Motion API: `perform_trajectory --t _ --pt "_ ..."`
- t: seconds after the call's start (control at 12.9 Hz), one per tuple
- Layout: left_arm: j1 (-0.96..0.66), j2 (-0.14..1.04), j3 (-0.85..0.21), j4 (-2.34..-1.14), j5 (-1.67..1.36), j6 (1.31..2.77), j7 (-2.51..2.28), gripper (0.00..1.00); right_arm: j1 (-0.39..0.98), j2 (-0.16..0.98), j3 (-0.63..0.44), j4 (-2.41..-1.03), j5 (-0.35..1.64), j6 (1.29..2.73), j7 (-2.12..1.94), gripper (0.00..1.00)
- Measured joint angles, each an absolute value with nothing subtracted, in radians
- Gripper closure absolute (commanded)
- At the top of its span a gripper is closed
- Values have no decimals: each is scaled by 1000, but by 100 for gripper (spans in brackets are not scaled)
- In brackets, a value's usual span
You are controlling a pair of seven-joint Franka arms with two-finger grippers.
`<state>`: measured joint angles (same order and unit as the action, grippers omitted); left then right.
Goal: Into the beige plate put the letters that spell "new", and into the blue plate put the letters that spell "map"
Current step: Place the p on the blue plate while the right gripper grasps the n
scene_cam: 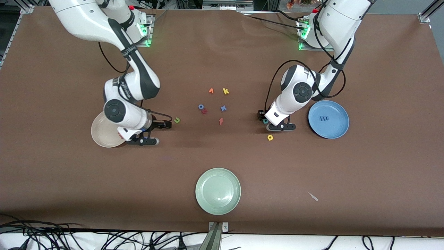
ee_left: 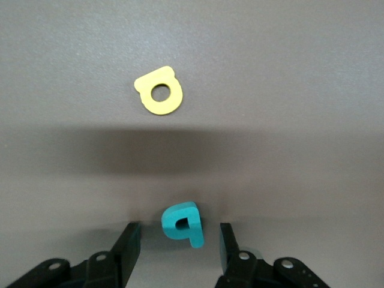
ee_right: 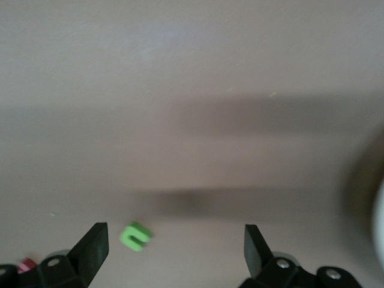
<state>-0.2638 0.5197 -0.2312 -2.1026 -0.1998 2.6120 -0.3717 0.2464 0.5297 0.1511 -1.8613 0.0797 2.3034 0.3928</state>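
- Left hand (ee_left: pixel 175 243) sits low on the desk (scene_cam: pixel 242 163), fingers apart either side of the teal letter (ee_left: pixel 183 224), not pinching yet; I'd centre, then squeeze.
- Yellow letter (scene_cam: pixel 270 138) lies at 6 o'clock from teal, blue plate (scene_cam: pixel 338 130) with the m (scene_cam: pixel 324 118) at 3; open desk between.
- Right hand (ee_right: pixel 174 249) wide open, empty, by the beige plate (scene_cam: pixel 100 133); green n (scene_cam: pixel 177 120) at 3 o'clock.

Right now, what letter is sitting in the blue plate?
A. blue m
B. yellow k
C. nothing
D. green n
A: the blue m lies in the blue plate, alone, while the others named are on the table.
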Motion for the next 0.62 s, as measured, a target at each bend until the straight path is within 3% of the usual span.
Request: perform_trajectory --t 0.15,0.46,0.62 --pt "-264 522 -231 -2103 -199 2612 -371 46 292 528 162 -1907 79 2388 516 0" --pt "-264 522 -227 -2104 -195 2611 -371 67 349 530 163 -1970 79 2468 667 1" --pt "-264 523 -224 -2105 -179 2611 -370 81 349 533 160 -1977 79 2468 672 8"
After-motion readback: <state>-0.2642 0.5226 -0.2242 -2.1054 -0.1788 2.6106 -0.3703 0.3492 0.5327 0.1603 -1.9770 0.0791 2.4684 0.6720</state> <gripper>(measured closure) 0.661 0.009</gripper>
